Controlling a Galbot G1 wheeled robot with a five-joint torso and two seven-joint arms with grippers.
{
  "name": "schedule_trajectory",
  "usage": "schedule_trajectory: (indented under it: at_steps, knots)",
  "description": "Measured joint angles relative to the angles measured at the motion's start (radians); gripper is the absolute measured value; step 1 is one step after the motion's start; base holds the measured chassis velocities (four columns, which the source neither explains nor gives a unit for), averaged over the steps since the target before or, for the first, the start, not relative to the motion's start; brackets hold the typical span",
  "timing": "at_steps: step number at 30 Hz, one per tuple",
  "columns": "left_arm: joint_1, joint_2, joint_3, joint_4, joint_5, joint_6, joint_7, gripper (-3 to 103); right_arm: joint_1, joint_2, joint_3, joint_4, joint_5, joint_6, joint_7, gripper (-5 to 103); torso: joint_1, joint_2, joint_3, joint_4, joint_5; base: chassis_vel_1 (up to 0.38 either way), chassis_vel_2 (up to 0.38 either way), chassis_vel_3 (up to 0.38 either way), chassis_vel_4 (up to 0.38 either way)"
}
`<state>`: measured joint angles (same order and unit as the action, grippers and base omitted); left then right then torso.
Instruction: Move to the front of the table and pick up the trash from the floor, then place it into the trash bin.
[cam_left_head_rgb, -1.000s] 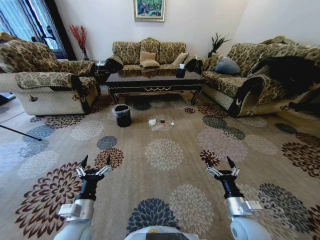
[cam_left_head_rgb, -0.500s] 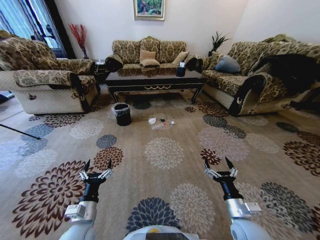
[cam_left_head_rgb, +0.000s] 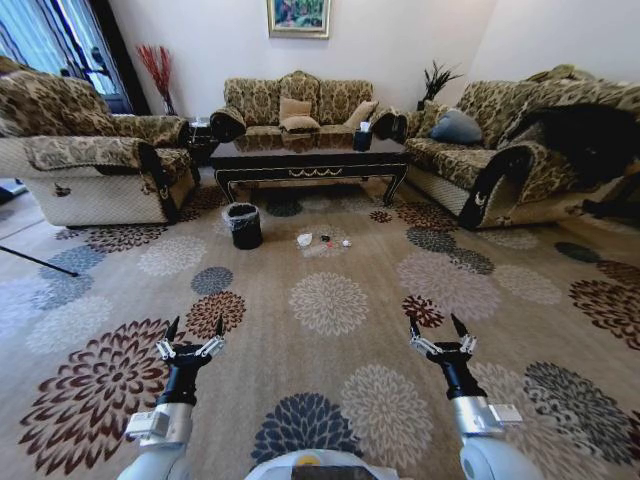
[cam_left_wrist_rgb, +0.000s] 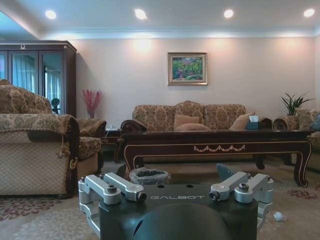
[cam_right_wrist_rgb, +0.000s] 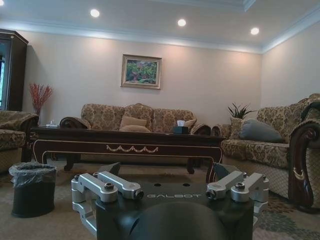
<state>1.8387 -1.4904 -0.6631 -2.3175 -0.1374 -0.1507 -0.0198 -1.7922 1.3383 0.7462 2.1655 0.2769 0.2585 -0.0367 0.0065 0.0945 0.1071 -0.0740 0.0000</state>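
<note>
Trash (cam_left_head_rgb: 322, 242) far beyond both spread grippers

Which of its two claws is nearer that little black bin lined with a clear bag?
Left. The left gripper hovers almost straight before the black bag-lined bin; the right gripper hangs farther across the flowered carpet.

I see floor (cam_left_head_rgb: 330, 300), beige carpet with flower medallions. On it: trash bin (cam_left_head_rgb: 244, 226) near worktop's left front leg, trash (cam_left_head_rgb: 322, 243) scattered just right of bin: white tissue, clear bottle, red cap. Worktop (cam_left_head_rgb: 308, 158), dark glossy wood, stands behind; black tissue box (cam_left_head_rgb: 362, 140) on top.
</note>
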Motion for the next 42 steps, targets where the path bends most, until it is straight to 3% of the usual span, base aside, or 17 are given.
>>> schedule_trajectory:
  at_steps: [9, 13, 14, 16, 18, 42]
  knots:
    - [-0.01, 0.004, 0.002, 0.018, -0.002, -0.005, 0.001, 100, 0.01, -0.003, -0.001, -0.014, 0.012, 0.005, 0.001, 100, -0.005, -0.033, -0.028, 0.0001, 0.0, 0.0, 0.0, 0.0, 0.0]
    - [-0.018, 0.007, 0.004, 0.027, -0.014, -0.021, 0.0, 100, 0.012, -0.001, -0.004, -0.026, 0.063, 0.048, -0.017, 100, -0.005, -0.043, -0.037, 0.0, -0.0001, 0.0, 0.0, 0.0, 0.0]
    - [-0.026, 0.007, 0.0, 0.038, -0.006, -0.029, -0.004, 100, 0.021, 0.002, -0.006, -0.041, 0.089, 0.101, -0.033, 100, -0.005, -0.045, -0.04, 0.0001, 0.0, 0.0, 0.0, 0.0, 0.0]
    - [-0.037, 0.006, -0.008, 0.057, 0.005, -0.037, -0.011, 100, 0.03, 0.007, 0.0, -0.05, 0.094, 0.136, -0.068, 100, -0.005, -0.046, -0.041, 0.0, 0.0, 0.0, 0.0, 0.0, 0.0]
    - [-0.042, 0.005, -0.01, 0.065, 0.006, -0.039, -0.015, 100, 0.033, 0.008, 0.001, -0.05, 0.1, 0.144, -0.079, 100, -0.005, -0.046, -0.041, 0.0, -0.0001, 0.0, 0.0, 0.0, 0.0]
    - [-0.033, -0.009, -0.029, 0.011, 0.04, -0.031, -0.029, 100, 0.026, 0.01, 0.003, -0.053, 0.103, 0.145, -0.103, 100, -0.003, -0.039, -0.036, 0.0, -0.0001, -0.013, 0.012, 0.01, -0.013]
